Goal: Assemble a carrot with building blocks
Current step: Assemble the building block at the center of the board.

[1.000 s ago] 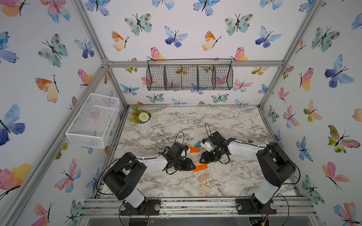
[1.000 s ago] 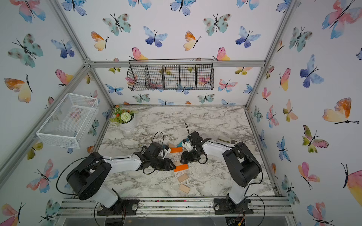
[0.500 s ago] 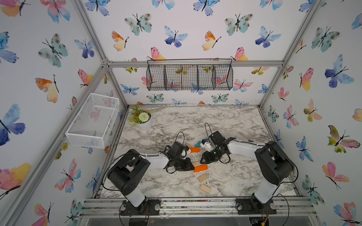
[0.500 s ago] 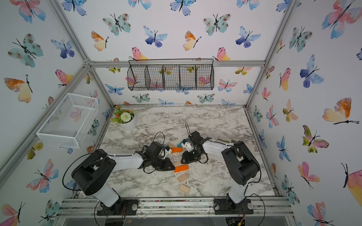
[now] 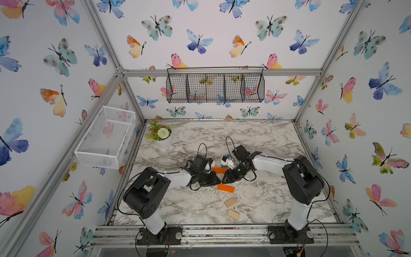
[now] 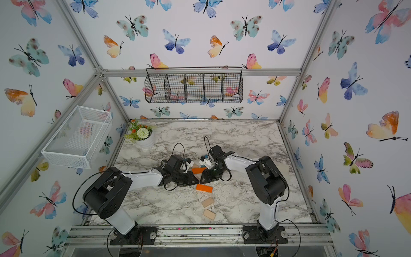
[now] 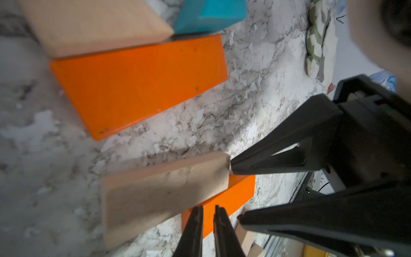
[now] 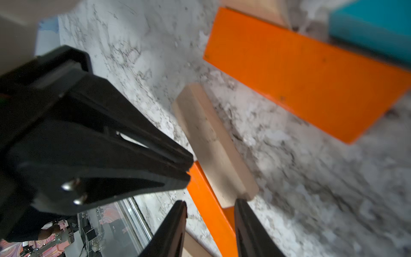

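Note:
In the left wrist view a tan triangle (image 7: 95, 26) and a teal triangle (image 7: 209, 13) lie beside a long orange bar (image 7: 140, 82). A tan bar (image 7: 164, 195) lies apart from it, with a second orange bar (image 7: 224, 204) behind. My left gripper (image 7: 209, 210) is shut and empty, low over that second bar. My right gripper (image 8: 211, 203) is open, one fingertip (image 7: 231, 166) touching the tan bar's (image 8: 213, 144) end. In a top view both grippers (image 5: 216, 179) (image 5: 224, 178) meet tip to tip between the orange bars (image 5: 219, 170) (image 5: 225, 188). They hide the tan bar there.
Two small tan blocks (image 5: 230, 202) (image 5: 233, 214) lie nearer the table's front edge. A flower pot (image 5: 163, 138) stands at the back left. A white mesh basket (image 5: 106, 135) and a black wire basket (image 5: 214, 88) hang on the walls. A glove (image 7: 318, 40) lies off to the right.
My left jaws have closed and my right jaws have narrowed. Both grippers have moved a little toward the back of the table, the right one also to the left, tips together between the orange bars.

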